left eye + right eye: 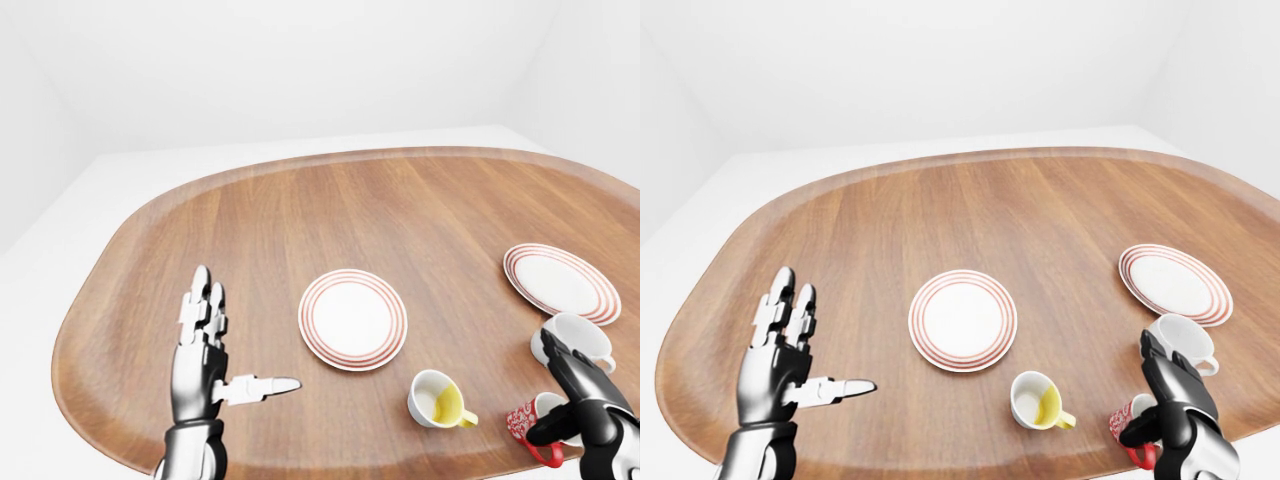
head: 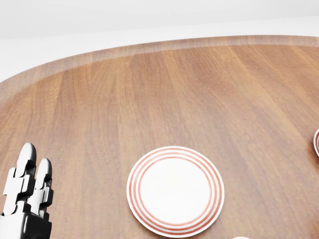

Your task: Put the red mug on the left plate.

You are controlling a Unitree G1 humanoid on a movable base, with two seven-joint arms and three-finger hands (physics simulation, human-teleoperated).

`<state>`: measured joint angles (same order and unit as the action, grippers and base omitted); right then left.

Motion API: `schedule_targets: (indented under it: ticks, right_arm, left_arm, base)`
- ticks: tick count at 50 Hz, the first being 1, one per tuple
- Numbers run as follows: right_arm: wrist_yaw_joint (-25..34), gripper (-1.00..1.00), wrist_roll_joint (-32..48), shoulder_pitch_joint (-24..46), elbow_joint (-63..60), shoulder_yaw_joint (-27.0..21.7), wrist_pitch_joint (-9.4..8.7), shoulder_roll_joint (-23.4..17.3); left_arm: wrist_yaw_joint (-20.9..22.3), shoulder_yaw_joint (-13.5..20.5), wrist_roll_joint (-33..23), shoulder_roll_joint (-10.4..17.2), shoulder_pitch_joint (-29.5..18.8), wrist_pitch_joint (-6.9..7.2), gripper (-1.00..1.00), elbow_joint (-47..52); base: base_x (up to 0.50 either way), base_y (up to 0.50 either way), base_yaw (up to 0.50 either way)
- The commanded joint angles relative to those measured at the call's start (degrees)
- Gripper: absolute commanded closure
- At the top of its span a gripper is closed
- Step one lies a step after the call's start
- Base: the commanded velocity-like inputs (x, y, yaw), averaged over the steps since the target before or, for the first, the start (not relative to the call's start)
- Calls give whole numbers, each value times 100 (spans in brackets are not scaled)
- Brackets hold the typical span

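Note:
The red mug (image 1: 522,418) lies at the bottom right of the left-eye view, partly hidden behind my right hand (image 1: 548,395). The hand's fingers (image 1: 565,365) stretch up past the mug toward a white mug, and its thumb curls against the red mug's near side; the hand is open. The left plate (image 1: 353,318), white with red rings, lies empty at the table's middle, to the left of the red mug. It also shows in the head view (image 2: 175,190). My left hand (image 1: 250,335) is open and empty, hovering left of that plate.
A second ringed plate (image 1: 561,282) lies at the right. A white mug (image 1: 582,340) stands just above my right hand. A white mug with a yellow inside and handle (image 1: 437,398) sits between the red mug and the left plate. All rest on an oval wooden table (image 1: 350,210).

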<state>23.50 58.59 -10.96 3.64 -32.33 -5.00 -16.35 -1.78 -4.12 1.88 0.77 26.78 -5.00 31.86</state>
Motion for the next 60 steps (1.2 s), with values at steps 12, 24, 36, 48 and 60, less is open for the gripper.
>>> schedule_targets:
  ticks: [12,24,36,48,60]
  right_arm:
    - [-513,-100,-592,-344,797,-137,0,22]
    - [-874,-100,-978,-230,1486,61,0,-166]
    - [-1124,100,-1240,-111,1712,373,0,-328]
    - [-1050,100,-1108,-216,1340,275,0,-229]
    - [-873,100,-770,22,427,66,0,-144]
  left_arm:
    - [-16,-26,-4,20,1,0,-100,27]
    - [-1,-8,-1,11,-16,0,-100,22]
    - [5,-1,10,9,-5,0,-100,27]
    - [1,-19,-5,8,-14,0,-100,7]
    - [-22,-39,-19,19,-21,0,-100,1]
  base:
    - [0,0,0]
    - [0,0,0]
    - [0,0,0]
    - [0,0,0]
    - [0,0,0]
